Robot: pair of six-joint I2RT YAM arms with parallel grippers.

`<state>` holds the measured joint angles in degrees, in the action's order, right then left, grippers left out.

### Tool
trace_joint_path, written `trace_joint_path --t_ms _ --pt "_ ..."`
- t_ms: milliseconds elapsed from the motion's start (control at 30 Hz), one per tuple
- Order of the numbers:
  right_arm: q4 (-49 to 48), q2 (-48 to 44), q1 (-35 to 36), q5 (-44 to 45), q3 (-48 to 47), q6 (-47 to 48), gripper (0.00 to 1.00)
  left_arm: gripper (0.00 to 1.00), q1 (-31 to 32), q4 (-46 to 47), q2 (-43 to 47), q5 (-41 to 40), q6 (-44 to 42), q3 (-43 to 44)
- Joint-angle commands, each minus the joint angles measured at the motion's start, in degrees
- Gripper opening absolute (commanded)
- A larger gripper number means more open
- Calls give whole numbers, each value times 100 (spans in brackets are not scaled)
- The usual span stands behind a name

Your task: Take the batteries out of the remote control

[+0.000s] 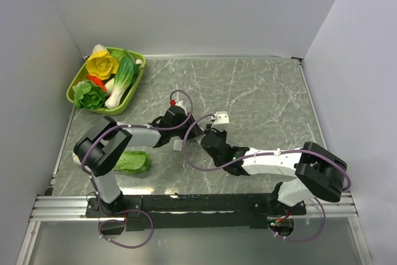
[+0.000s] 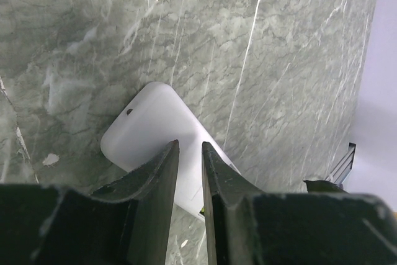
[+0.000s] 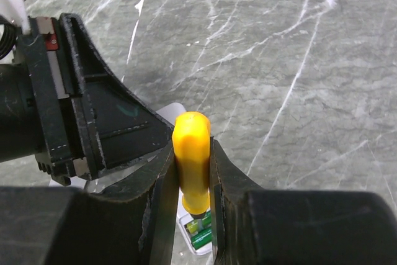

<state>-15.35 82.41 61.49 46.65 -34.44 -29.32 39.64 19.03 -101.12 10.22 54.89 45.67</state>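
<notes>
The white remote control [image 2: 149,131] lies flat on the marble table under my left gripper [image 2: 190,147]. Its jaws stand nearly together with only a narrow gap, tips over the remote's middle. My right gripper [image 3: 192,144] is shut on the yellow screwdriver handle [image 3: 191,153], shaft pointing down into the remote's open compartment. Two green batteries [image 3: 201,233] lie side by side in that compartment, just under the handle. From above, both grippers, left [image 1: 178,132] and right [image 1: 208,137], meet over the remote [image 1: 178,146] at mid-table.
The small white cover piece [image 1: 221,116] lies just on the near side of the left gripper. A green leafy vegetable [image 1: 132,161] lies by the left arm's base. A green basket [image 1: 78,79] of toy vegetables stands at the far left corner. Walls enclose the table.
</notes>
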Motion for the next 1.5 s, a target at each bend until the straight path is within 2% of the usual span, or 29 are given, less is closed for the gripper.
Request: trace_joint_path --t_ms 0,1167,1467 --pt "1219 644 126 -1747 174 146 0 30 -9 -813 -364 -204 -102 -199" --pt "1237 785 -577 -2389 -441 796 0 28 -17 -839 -408 -301 -67 -199" --pt "1377 355 -770 -2451 -599 902 0 28 -17 -927 -417 -301 -119 -67"
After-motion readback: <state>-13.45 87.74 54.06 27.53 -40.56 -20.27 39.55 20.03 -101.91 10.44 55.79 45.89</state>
